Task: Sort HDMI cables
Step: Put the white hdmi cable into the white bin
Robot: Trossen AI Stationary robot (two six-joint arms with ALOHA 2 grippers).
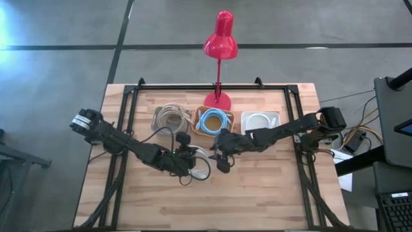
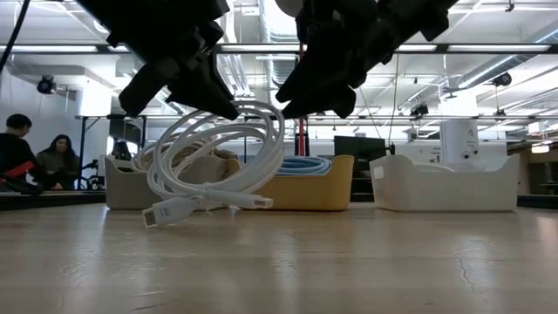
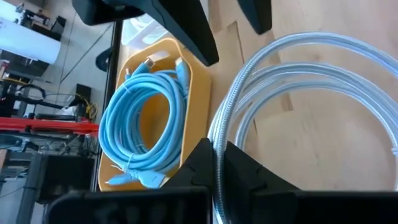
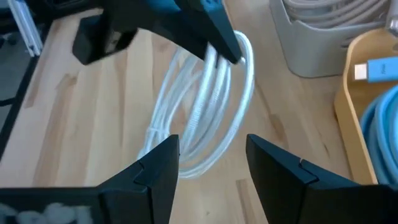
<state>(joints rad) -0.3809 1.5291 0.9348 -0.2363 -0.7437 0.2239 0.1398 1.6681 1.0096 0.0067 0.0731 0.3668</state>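
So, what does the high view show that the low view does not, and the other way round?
Only the high view shows the red lamp, the beige cables lying in their grey bin, and white cable inside the white bin.

Only the low view shows people in the room behind, and the white coil's plugs resting on the table while the coil stands tilted.

Both show the left gripper shut on the white coil, the open right gripper beside it, and the blue cables in the yellow bin.
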